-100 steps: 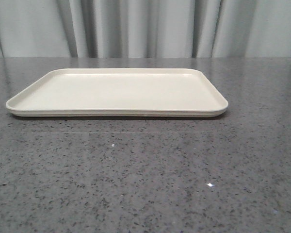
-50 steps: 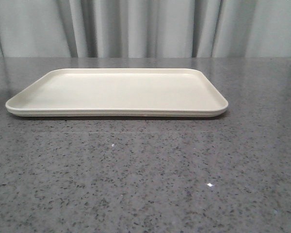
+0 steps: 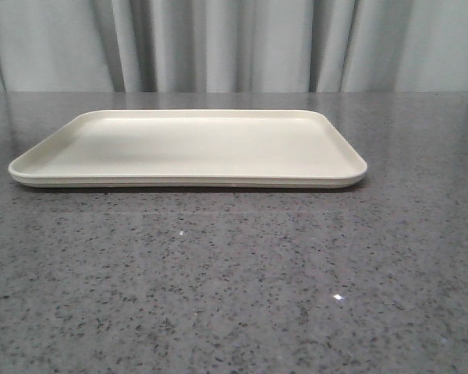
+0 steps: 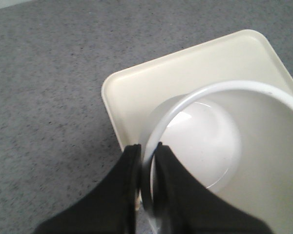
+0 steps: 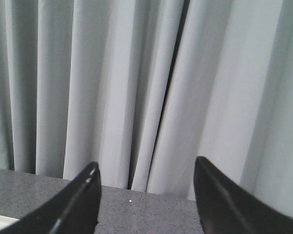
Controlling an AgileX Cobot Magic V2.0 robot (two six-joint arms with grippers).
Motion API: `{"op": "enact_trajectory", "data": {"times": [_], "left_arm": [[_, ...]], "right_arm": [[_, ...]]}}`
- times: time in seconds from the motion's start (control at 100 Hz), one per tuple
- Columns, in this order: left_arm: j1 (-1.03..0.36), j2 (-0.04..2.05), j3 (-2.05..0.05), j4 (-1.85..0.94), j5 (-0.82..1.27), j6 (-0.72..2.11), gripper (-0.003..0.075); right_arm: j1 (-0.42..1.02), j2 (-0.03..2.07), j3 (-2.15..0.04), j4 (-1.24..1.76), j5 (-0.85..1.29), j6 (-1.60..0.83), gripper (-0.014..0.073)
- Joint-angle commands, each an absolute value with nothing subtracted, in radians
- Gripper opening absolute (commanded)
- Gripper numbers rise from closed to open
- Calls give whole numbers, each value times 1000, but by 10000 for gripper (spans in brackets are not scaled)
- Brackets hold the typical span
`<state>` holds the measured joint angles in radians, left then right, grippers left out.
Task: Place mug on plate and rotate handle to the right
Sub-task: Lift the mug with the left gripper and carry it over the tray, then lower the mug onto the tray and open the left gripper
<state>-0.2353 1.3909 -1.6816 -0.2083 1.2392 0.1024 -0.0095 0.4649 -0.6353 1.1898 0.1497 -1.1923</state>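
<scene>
The cream plate [image 3: 187,144] lies flat on the grey table in the front view, with nothing on it there. In the left wrist view my left gripper [image 4: 147,151] is shut on the rim of the white mug [image 4: 205,131], one finger inside and one outside, and holds it above a corner of the plate [image 4: 132,92]. I look down into the mug. Its handle and printed face are hidden. My right gripper [image 5: 145,168] is open and empty, held up facing the curtain. Neither gripper shows in the front view.
A grey speckled table [image 3: 234,280] stretches in front of the plate. A pale pleated curtain [image 3: 234,43] hangs behind the table's far edge, and it fills most of the right wrist view [image 5: 136,83].
</scene>
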Motion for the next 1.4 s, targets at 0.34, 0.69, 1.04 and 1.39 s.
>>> {"op": "enact_trajectory", "data": {"times": [0.34, 0.69, 1.04, 1.39], "left_arm": [[-387, 1524, -1713, -237, 1083, 101, -20], [-392, 1628, -1713, -282, 1083, 101, -20], [-476, 1701, -1713, -282, 1120, 109, -20], [-486, 1714, -1713, -274, 1135, 109, -20]], "right_arm": [[-14, 476, -663, 1195, 126, -1199, 435], [-14, 476, -663, 1195, 125, -1199, 435], [-14, 476, -663, 1195, 125, -1199, 435], [-14, 476, -663, 1195, 124, -1199, 435]]}}
